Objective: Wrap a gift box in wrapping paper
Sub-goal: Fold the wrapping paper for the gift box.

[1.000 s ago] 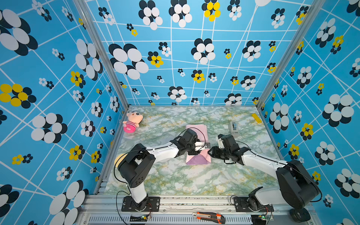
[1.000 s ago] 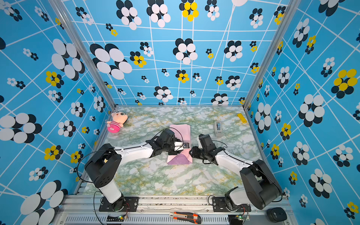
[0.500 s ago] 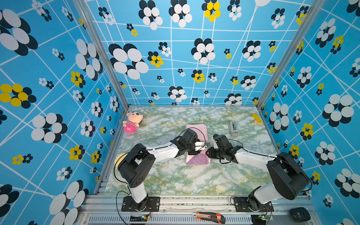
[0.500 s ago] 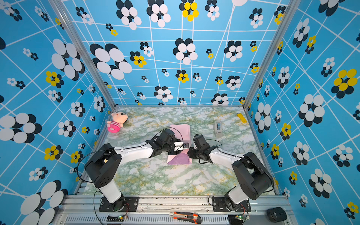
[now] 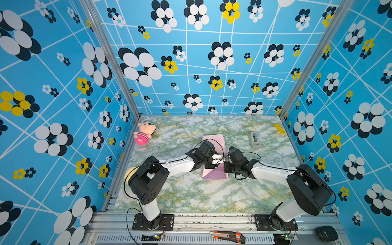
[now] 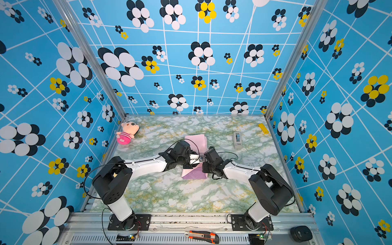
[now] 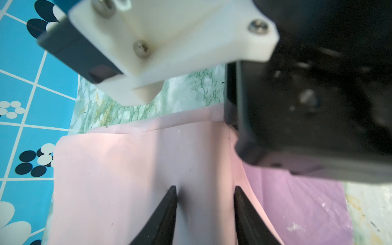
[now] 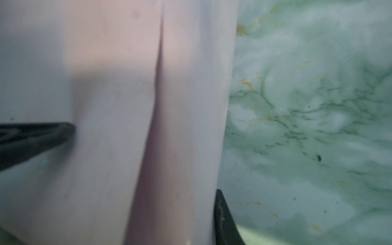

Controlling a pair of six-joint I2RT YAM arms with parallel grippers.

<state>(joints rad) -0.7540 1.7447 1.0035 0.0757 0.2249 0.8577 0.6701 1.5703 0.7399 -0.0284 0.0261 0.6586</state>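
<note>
The wrapping paper (image 5: 213, 140) (image 6: 196, 141) lies mid-table folded into a parcel, pale pink at the far end and lilac (image 5: 213, 175) at the near end. The gift box is hidden under it. My left gripper (image 5: 220, 158) (image 7: 205, 188) reaches over the parcel from the left. Its jaws stand apart, with both tips pressed on the pink paper (image 7: 127, 180). My right gripper (image 5: 226, 158) meets it from the right, almost touching. In the right wrist view a pink flap (image 8: 180, 127) runs beside one fingertip (image 8: 222, 214). The flap hides the other finger. The left gripper's finger (image 8: 31, 137) shows beyond it.
A pink-striped plush doll (image 5: 144, 132) lies at the back left. A grey tape dispenser (image 5: 254, 140) stands right of the parcel, and a yellow strip (image 5: 279, 128) lies by the right wall. An orange utility knife (image 5: 228, 236) rests on the front rail.
My right gripper has moved left, up to the parcel and close to the left gripper's tips. The left arm and the parcel have stayed put.
</note>
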